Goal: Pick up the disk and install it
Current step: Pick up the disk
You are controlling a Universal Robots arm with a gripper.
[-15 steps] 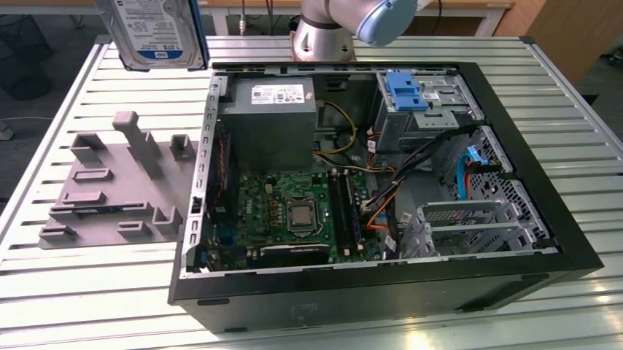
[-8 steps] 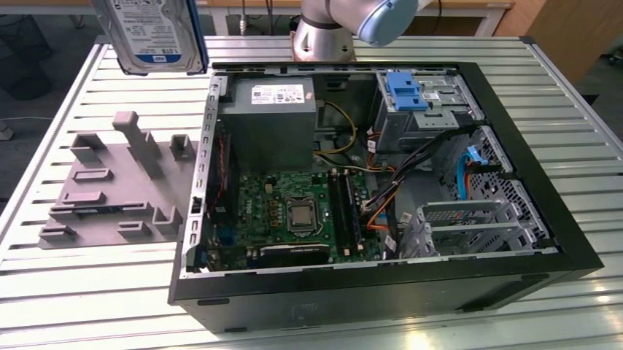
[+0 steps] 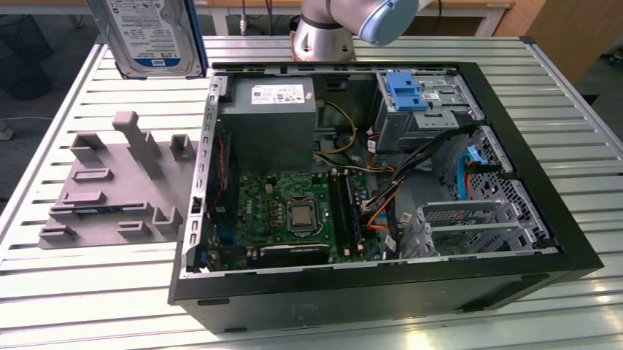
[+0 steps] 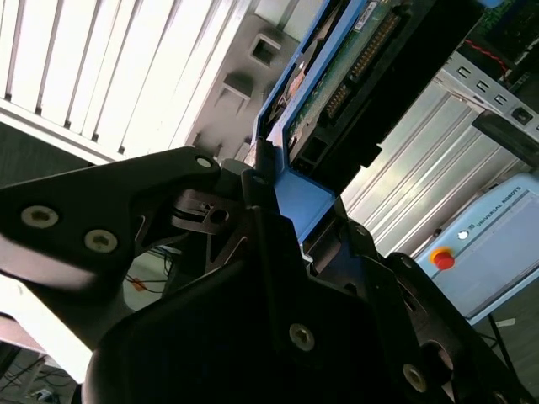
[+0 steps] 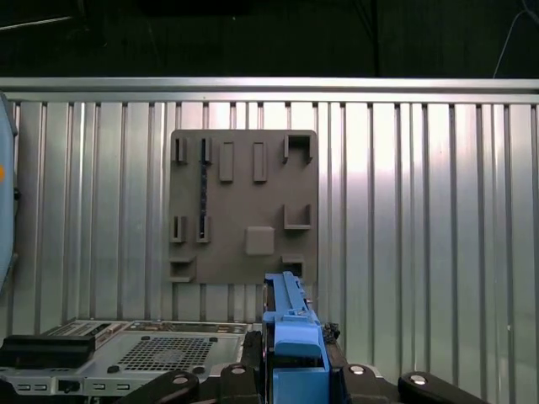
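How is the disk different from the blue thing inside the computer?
The disk is up in the air, gripped by the claw; the blue bracket sits inside the computer case. The disk wears a white-and-blue label; the bracket is plain blue plastic. Both have blue plastic.

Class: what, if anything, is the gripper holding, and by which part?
The gripper is shut on the disk, clamping it by the blue plastic rail along one edge.

On the table (image 3: 68, 292), fixture plate (image 3: 107, 197) at the exterior view's left of computer case (image 3: 389, 299); disk (image 3: 151, 33) above.
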